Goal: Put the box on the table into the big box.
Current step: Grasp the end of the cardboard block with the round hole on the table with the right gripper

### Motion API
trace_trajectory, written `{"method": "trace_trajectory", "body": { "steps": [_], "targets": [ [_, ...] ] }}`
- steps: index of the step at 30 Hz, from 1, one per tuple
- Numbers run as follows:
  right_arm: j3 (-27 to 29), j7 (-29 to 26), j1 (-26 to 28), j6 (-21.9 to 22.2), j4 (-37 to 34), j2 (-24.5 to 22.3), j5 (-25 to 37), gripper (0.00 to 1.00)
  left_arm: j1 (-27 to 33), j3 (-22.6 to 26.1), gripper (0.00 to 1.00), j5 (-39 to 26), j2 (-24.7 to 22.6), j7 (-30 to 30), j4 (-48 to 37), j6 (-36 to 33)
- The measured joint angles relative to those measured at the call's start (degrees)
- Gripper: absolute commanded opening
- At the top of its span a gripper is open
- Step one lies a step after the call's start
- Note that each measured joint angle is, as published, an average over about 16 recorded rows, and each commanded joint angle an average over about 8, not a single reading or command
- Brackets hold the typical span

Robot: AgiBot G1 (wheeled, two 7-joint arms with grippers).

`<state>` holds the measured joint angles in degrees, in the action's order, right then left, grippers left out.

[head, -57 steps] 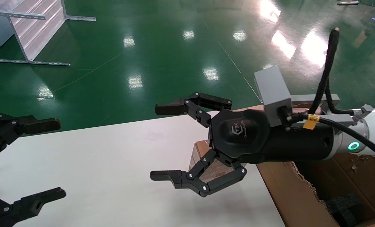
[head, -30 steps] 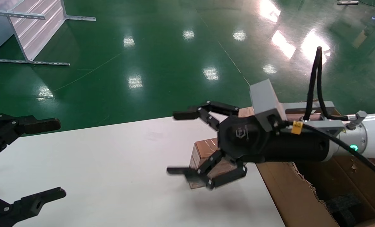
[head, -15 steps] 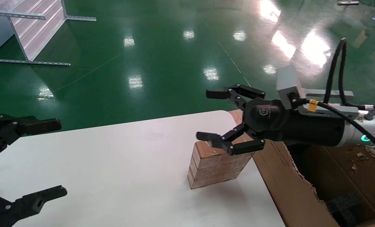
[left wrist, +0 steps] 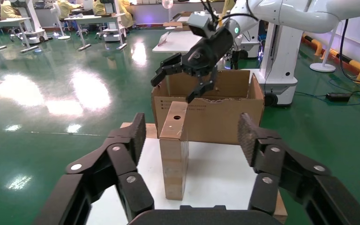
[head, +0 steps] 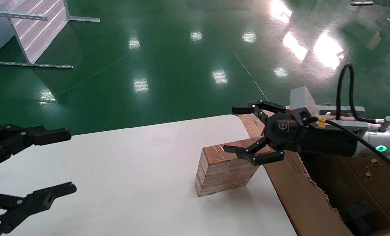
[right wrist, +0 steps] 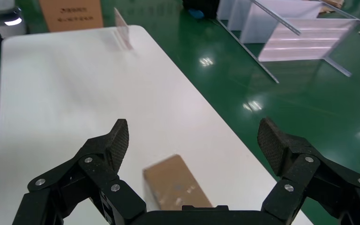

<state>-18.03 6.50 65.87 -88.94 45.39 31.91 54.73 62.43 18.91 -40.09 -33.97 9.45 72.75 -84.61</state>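
The right hand (head: 236, 129) reached in from the right on a nearly level arm, its black fingers spread wide apart and holding nothing, hovering above the far right end of the small brown rectangular box with the shiny coppery top (head: 226, 169). The left hand (head: 52, 164) hung over the near left part of the large flat white desk (head: 116, 170), its fingers likewise spread and empty, well apart from the box.

The box stood on the desk near its right edge, just beside the large plain brown corrugated carton with ragged torn flaps (head: 299, 196). Its long axis ran level along the desk, from the left toward the carton, with the coppery face upward.

The left wrist view showed the box (left wrist: 173, 145) end-on, with a small round hole in its top and the carton (left wrist: 220, 115) behind it, printed text on its side. The right wrist view looked down on the box (right wrist: 176, 185) between that hand's own fingers (right wrist: 110, 143). Only the head view showed a black foam block (head: 359, 211) inside the carton.
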Motion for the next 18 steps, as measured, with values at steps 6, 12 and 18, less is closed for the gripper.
{"method": "trace_trajectory", "body": {
  "steps": [6, 12, 18],
  "targets": [
    [-1.8, 3.2, 3.1, -0.2, -5.5, 2.5, 2.7, 1.00, 0.0, 0.0, 0.00, 0.0, 0.0, 0.0, 0.0, 0.0],
    [-3.8, 6.0, 5.8, -0.6, -10.7, 4.9, 5.1, 1.00, 0.0, 0.0, 0.00, 0.0, 0.0, 0.0, 0.0, 0.0],
    [-6.1, 8.3, 7.6, -1.3, -15.2, 6.1, 6.9, 1.00, 0.0, 0.0, 0.00, 0.0, 0.0, 0.0, 0.0, 0.0]
  ]
}}
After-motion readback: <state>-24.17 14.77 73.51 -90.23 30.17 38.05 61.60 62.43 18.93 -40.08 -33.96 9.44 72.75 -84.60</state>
